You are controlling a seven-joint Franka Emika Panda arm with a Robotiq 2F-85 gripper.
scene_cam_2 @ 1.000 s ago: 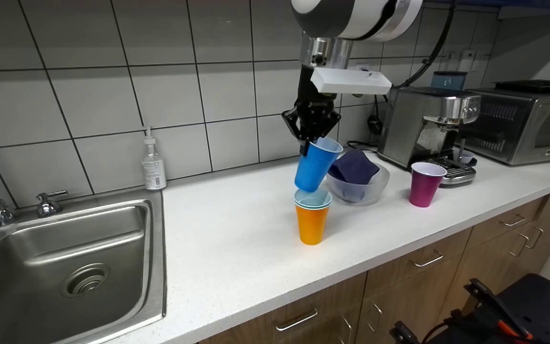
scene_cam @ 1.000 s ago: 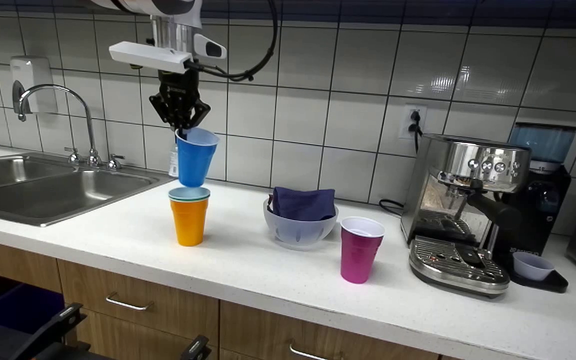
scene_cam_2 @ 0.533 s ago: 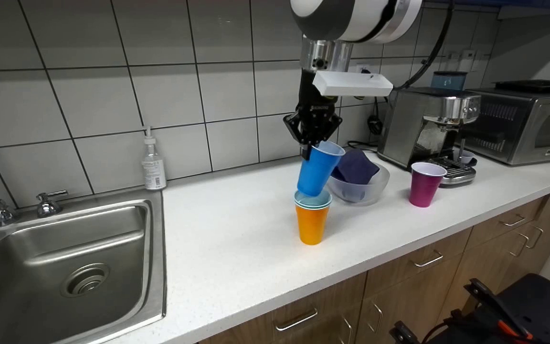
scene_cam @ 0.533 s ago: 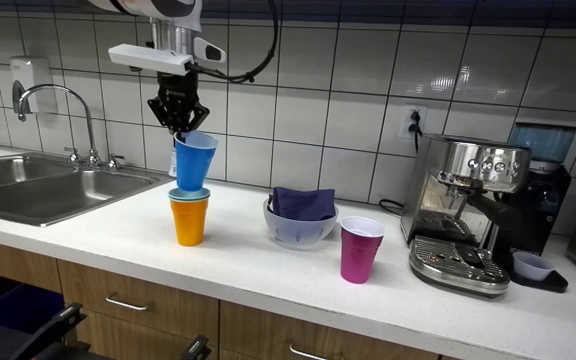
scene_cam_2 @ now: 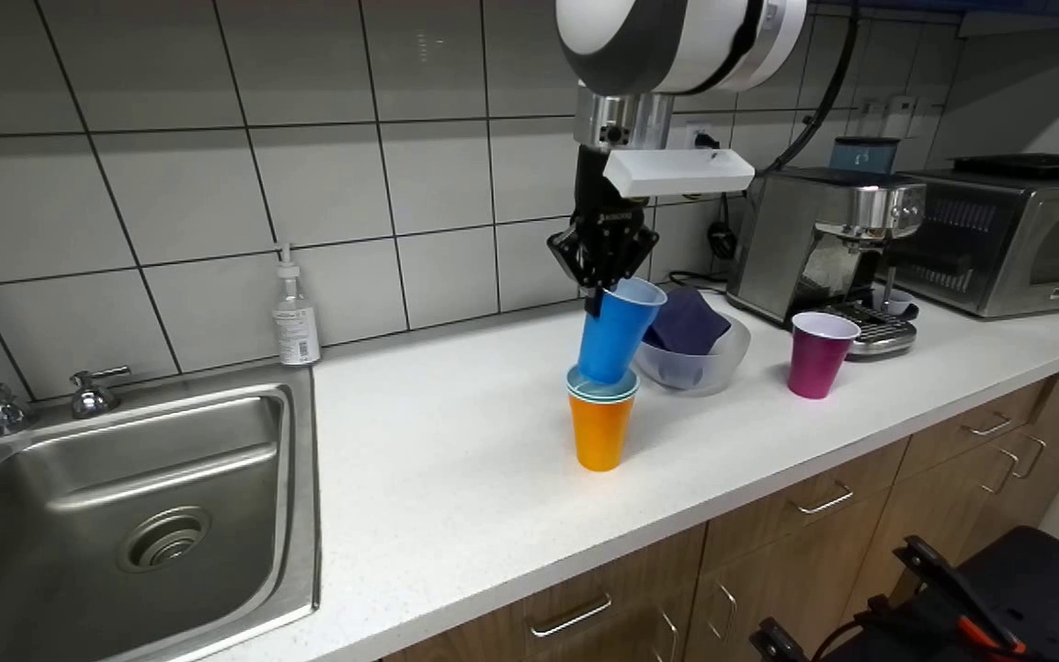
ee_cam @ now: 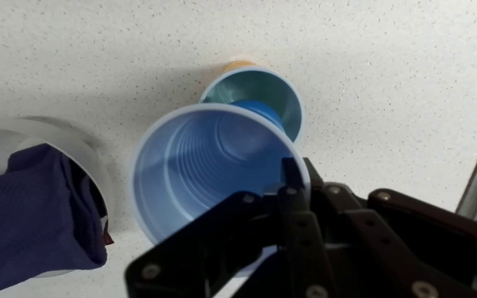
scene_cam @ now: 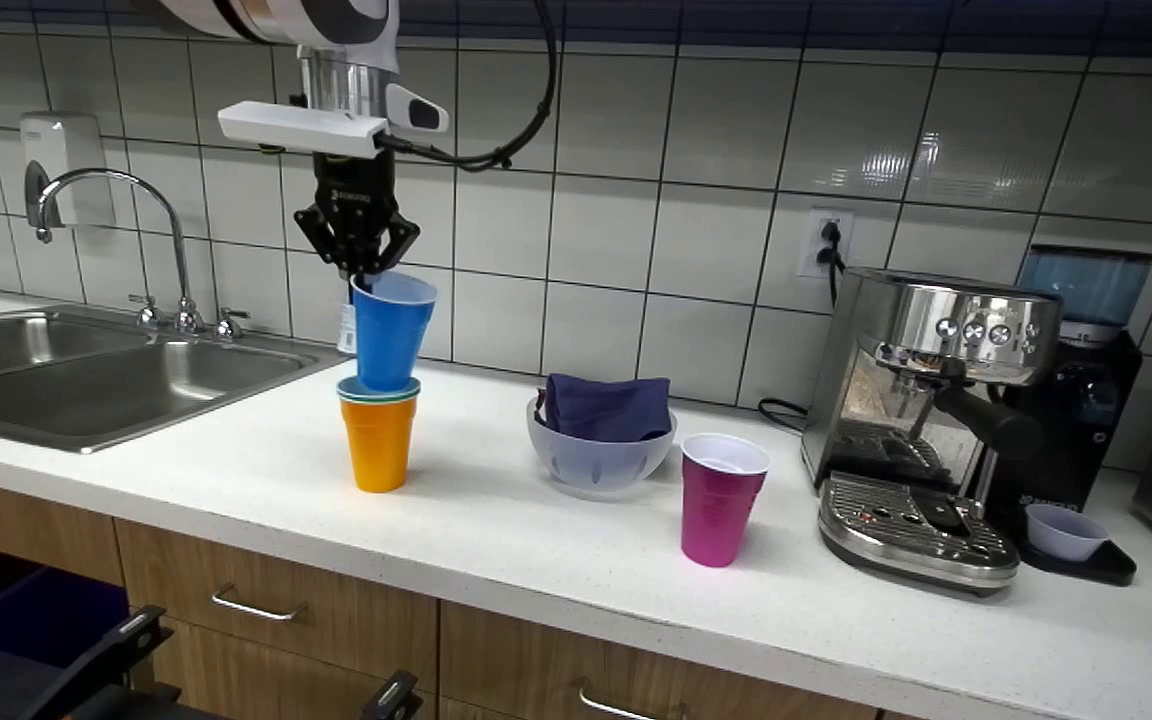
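Note:
My gripper (scene_cam: 361,281) is shut on the rim of a blue cup, one finger inside the wall and one outside, as the wrist view shows (ee_cam: 303,171). The blue cup (scene_cam: 393,335) (scene_cam_2: 620,333) (ee_cam: 199,161) is tilted, its open mouth up. Its base is at the mouth of a teal cup (scene_cam_2: 578,382) (ee_cam: 259,85). I cannot tell whether they touch. The teal cup is nested in an upright orange cup (scene_cam: 379,447) (scene_cam_2: 598,439) on the counter; only a sliver of orange (ee_cam: 238,64) shows in the wrist view.
A translucent bowl (scene_cam: 591,465) (scene_cam_2: 690,372) with a navy cloth (scene_cam: 606,410) (ee_cam: 27,223) stands beside the cups. A magenta cup (scene_cam: 719,515) stands near the espresso machine (scene_cam: 946,320). A steel sink (scene_cam: 186,390) and a soap bottle (scene_cam_2: 296,322) are on the opposite side.
My gripper has come down a little with the blue cup. The cup's base has moved from just above the teal cup's rim to its mouth, and the cup is slightly more upright.

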